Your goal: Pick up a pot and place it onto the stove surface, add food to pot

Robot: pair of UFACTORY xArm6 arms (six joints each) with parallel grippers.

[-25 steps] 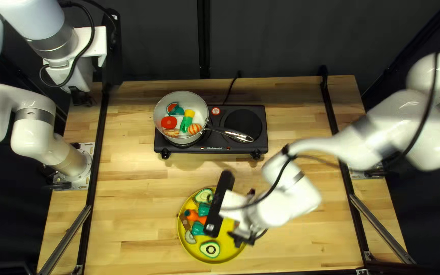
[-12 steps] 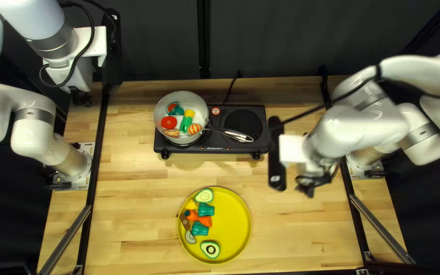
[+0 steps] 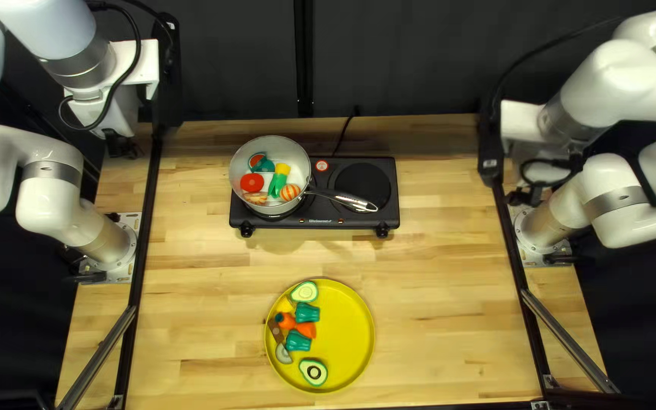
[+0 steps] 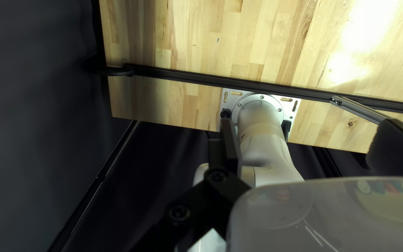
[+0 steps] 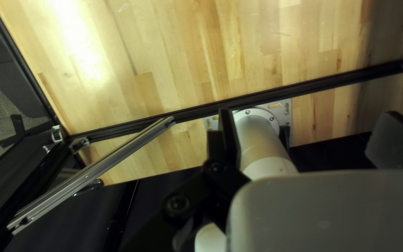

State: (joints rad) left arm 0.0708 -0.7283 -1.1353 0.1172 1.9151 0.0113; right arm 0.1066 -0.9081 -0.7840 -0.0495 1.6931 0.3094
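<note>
In the top left view the pot [image 3: 296, 156] rests on the left burner of the black stove [image 3: 390, 199], its handle toward the right. It holds several pieces of toy food, including a red slice [image 3: 252, 182]. A yellow plate [image 3: 347, 334] nearer the front holds avocado halves [image 3: 304, 291], green pieces [image 3: 307, 313] and an orange piece [image 3: 285, 321]. My left gripper [image 3: 121, 144] hangs at the table's far left corner; my right gripper [image 3: 524, 197] is above the right edge, both away from pot and plate. The left gripper [image 4: 218, 163] and right gripper [image 5: 216, 158] also show against their arm bases.
Black rails [image 3: 144, 250] run along both table sides, with metal braces [image 3: 563, 334] near the front corners. The stove's cable [image 3: 343, 130] leads to the far edge. Both arm bases [image 3: 119, 250] stand outside the rails. Bare wood [image 3: 449, 304] lies between plate and right rail.
My right arm has swung from over the plate out to the table's right edge, uncovering the plate. My left arm, the pot and the food have stayed still.
</note>
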